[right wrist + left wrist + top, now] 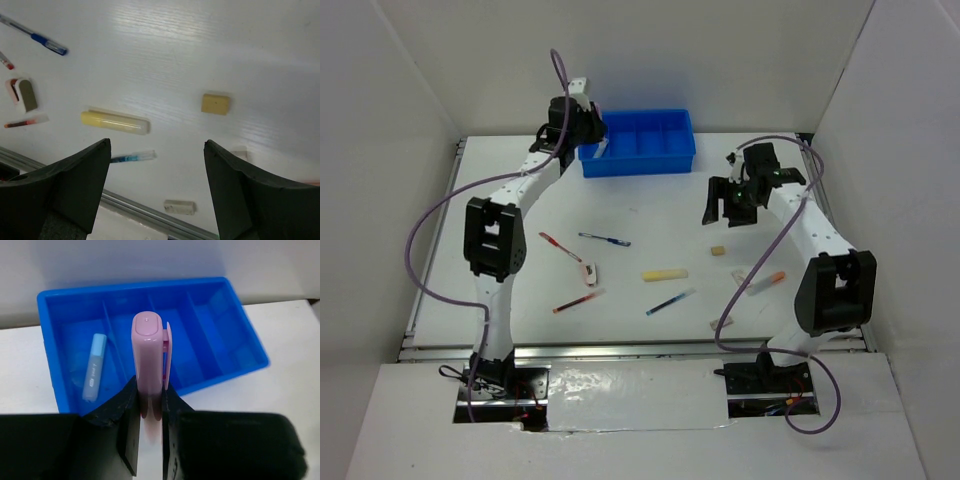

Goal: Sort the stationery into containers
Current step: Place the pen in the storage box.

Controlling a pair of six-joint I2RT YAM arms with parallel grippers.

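From above: the left tool (592,135) is at the left end of the blue tray (640,165). The right tool (730,205) hangs over the table (650,205), well clear of the tray.

Left wrist: the jaws are clamped on a pink marker (148,355) above the tray's middle compartments. A light blue stick (94,367) lies in the first. This looks like the drop-off; next, lower it and let go inside one compartment.

Right wrist: the jaws are spread wide and empty above the yellow bar (115,122) and beige eraser (215,104). One of them is probably the next pick.
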